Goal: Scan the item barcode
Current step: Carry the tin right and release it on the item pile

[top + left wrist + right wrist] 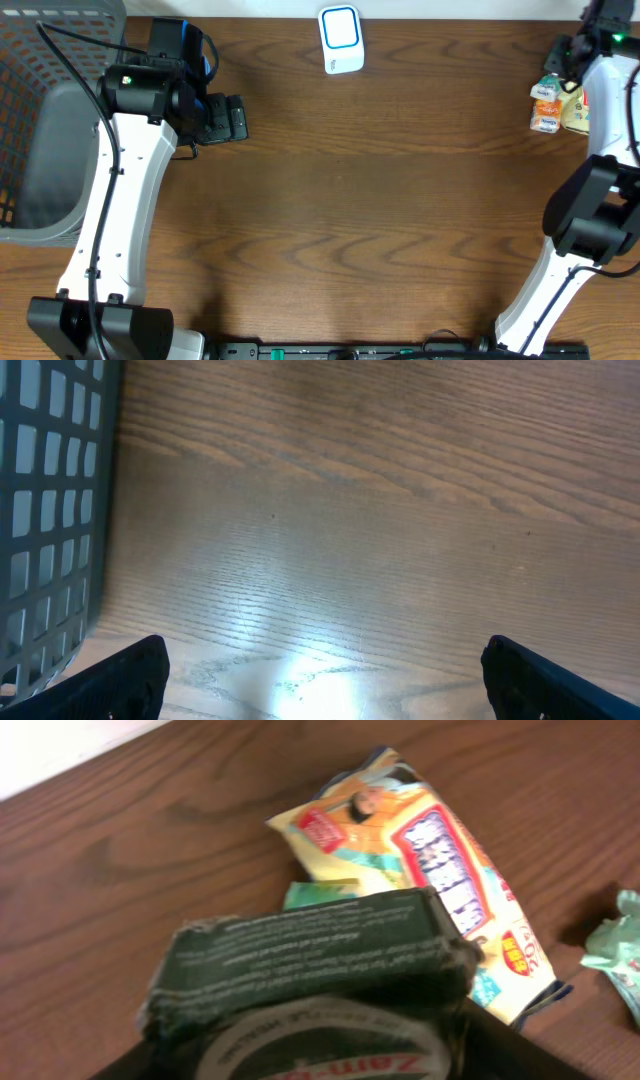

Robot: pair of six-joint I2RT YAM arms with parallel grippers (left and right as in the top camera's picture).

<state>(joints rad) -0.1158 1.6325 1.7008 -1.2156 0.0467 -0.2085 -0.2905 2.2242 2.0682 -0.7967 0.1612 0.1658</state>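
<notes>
White link of the left arm (120, 200), nearest the overhead camera, runs up the left of the frame. Grey mesh basket (70, 50) occupies the upper left corner; its wall also shows at the left edge of the left wrist view. Left end effector (238, 118) points toward frame right, near the basket. In its wrist view the two fingers (120, 680) stand far apart at the lower corners, with only bare wooden tabletop (380, 220) between them. White device with a blue-outlined face (341, 38) lies at top centre, well apart from both arms. Right arm (585, 210) runs along the right edge. Right end effector (565, 60) hangs over a cluster of goods at the upper right: small orange-and-white cartons (545, 105) touching a yellow packet (573, 112).

Right wrist view: dark green box (310, 965), the item, fills the lower centre and overlaps the yellow packet. A round red-lettered label is printed on the box, and a pale green wrapper (615, 945) lies at the right edge. Whether this end effector is apart or clamped on the box cannot be told.
</notes>
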